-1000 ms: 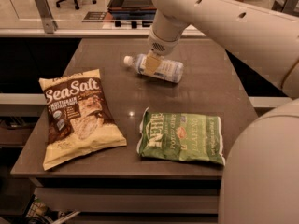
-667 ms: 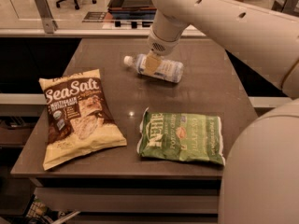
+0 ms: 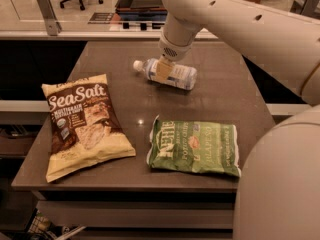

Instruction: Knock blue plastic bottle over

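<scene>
The blue plastic bottle (image 3: 182, 77) lies on its side on the dark table (image 3: 220, 99), far centre, with its white cap pointing left. My gripper (image 3: 163, 70) comes down from the white arm at the upper right and sits right over the middle of the bottle, covering part of its label. I cannot tell whether it touches the bottle.
A cream and brown Sea Salt chip bag (image 3: 82, 124) lies flat at the left front. A green chip bag (image 3: 196, 146) lies flat at the right front. The robot's white body (image 3: 280, 184) fills the lower right corner. A counter and an office chair stand beyond the table.
</scene>
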Available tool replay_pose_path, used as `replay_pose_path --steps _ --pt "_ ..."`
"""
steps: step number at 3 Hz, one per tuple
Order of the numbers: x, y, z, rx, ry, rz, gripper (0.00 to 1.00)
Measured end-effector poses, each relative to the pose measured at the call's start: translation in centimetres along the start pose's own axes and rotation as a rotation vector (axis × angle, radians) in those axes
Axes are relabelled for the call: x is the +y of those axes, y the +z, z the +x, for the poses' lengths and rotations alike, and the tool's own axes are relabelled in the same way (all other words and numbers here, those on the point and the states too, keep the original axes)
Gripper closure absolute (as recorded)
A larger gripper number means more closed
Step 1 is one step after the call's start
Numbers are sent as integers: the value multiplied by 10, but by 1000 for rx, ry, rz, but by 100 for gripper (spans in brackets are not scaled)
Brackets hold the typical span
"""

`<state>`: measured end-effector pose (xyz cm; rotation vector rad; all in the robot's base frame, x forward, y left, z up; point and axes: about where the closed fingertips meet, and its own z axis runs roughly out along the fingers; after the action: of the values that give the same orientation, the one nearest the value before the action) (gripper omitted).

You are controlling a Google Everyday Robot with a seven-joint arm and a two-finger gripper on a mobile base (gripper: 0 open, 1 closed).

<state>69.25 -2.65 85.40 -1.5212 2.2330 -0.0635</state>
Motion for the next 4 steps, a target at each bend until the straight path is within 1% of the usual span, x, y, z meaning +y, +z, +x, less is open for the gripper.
replay_pose_path --steps 1,2,3,4 --pt "1 1 0 2 -1 -2 0" --pt "1 1 0 2 -1 -2 0" --pt "-6 -11 6 -15 11 3 0" --pt "-19 -51 25 -46 46 45 0"
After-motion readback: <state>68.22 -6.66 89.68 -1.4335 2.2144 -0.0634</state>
